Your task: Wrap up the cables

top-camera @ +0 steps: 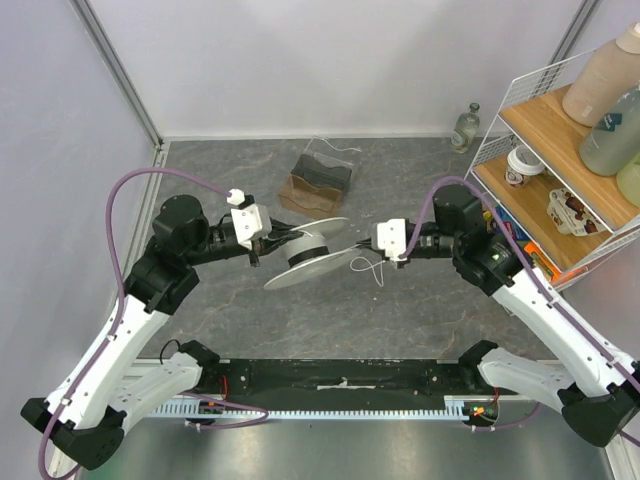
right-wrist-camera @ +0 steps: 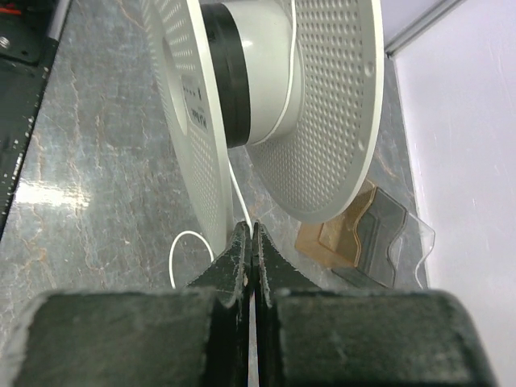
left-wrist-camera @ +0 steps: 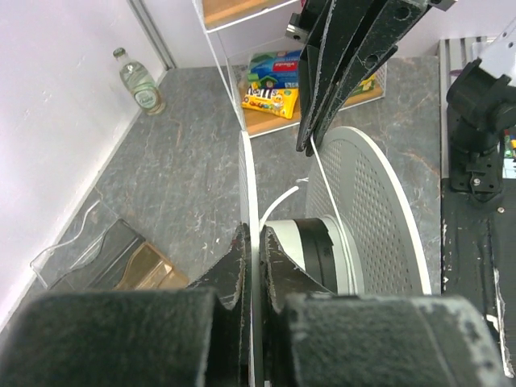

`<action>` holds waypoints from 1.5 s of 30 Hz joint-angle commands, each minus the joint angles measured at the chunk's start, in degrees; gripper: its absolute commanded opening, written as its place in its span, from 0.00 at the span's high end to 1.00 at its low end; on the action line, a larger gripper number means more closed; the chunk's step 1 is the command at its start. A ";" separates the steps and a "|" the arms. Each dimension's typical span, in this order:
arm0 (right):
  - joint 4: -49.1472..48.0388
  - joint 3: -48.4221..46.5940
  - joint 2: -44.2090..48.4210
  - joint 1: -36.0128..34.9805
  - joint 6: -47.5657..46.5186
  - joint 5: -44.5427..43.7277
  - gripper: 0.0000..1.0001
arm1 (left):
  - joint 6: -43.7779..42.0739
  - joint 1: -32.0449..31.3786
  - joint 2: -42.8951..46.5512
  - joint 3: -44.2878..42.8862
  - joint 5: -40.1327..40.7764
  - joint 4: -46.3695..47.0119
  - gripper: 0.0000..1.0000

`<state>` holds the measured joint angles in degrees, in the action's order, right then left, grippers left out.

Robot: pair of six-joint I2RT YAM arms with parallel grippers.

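Grey marbled bench (top-camera: pixel 400 310) lies beneath the spool (top-camera: pixel 305 255). On one spool flange the left pincer (top-camera: pixel 288 240) is clamped, evidently steadying it. Just beside the spool rim the right pincer (top-camera: pixel 360 249) is pressed together on the cable (top-camera: pixel 372 268), likely guiding it hubward.

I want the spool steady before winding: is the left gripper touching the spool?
Touching. The left wrist view shows the left gripper shut on the edge-on flange of the white spool, its fingers pressed against both faces with no gap.
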<state>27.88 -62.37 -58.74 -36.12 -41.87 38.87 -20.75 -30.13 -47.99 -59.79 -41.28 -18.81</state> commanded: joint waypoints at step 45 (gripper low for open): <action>-9.77 11.92 8.64 15.81 1.88 12.90 1.00 | -9.56 1.57 2.72 -4.72 -13.66 -1.23 0.98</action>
<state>19.31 -50.85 -50.39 -20.45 -38.37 50.57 -19.09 -28.25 -46.46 -63.88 -52.62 -19.88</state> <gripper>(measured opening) 0.007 0.040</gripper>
